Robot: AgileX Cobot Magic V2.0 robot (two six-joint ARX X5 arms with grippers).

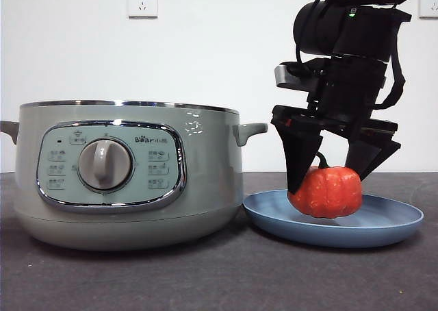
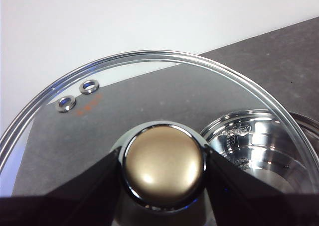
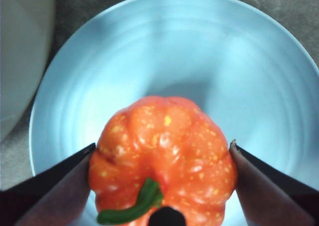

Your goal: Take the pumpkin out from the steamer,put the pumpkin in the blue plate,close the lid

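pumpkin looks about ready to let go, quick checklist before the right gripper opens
1. Pumpkin over the blue plate: ok.
2. Pumpkin resting on the plate: appears so in the front view, ok.
3. Right gripper jaws on both sides of the pumpkin: ok.
4. Steamer open, lid off: ok.
5. Lid held by the left gripper at its knob: ok.
6. Pumpkin centred on the plate: roughly, ok.

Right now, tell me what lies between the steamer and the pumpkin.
Front view: only the near rim of the blue plate and one black jaw of the right gripper separate the steamer from the pumpkin.
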